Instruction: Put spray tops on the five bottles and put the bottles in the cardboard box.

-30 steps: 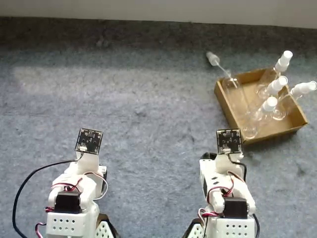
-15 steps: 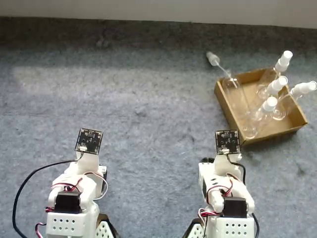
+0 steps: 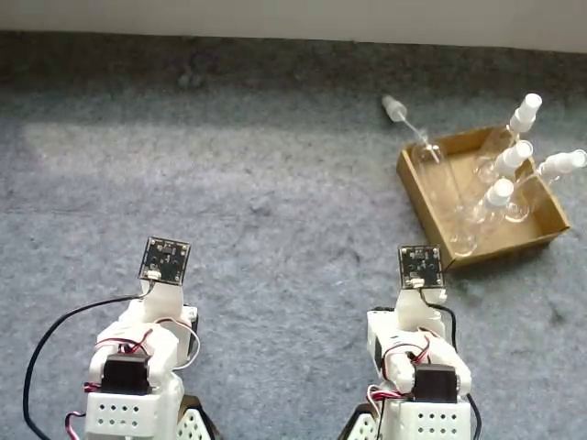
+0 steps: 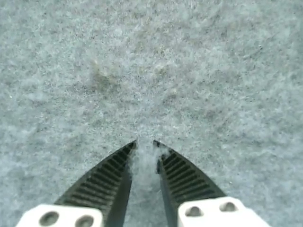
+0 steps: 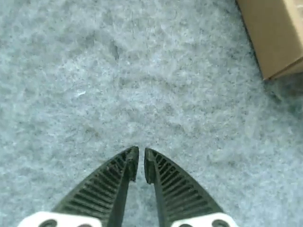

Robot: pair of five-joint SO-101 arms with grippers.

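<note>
Four bottles (image 3: pixel 495 197) stood or leaned inside the cardboard box (image 3: pixel 417 203), which lay close to the right edge of the counter (image 3: pixel 229 183), toward its far right corner. Each of them carried one of the white spray tops (image 3: pixel 521 151), and these rose above the rim of the box. A fifth bottle (image 3: pixel 438 174), clear and hard to make out, seemed to lie along the side of the box that faces the middle of the counter. The fifth top (image 3: pixel 394 108) pointed out past the far corner of the box, with its thin tube running back toward this bottle. I could not tell if this top was fully seated on the neck or only partly pushed in. So I judge the task as almost finished: all five bottles appeared to be in the box, and only the seating of the last top may need a check. The left end effector (image 4: pixel 144 144) hung over bare counter near the near edge, with only a thin slit between its jaws and nothing held. The right end effector (image 5: pixel 141 156) was also low over the counter near the near edge, its jaws nearly touching and empty, with a corner of the box just beyond it.
</note>
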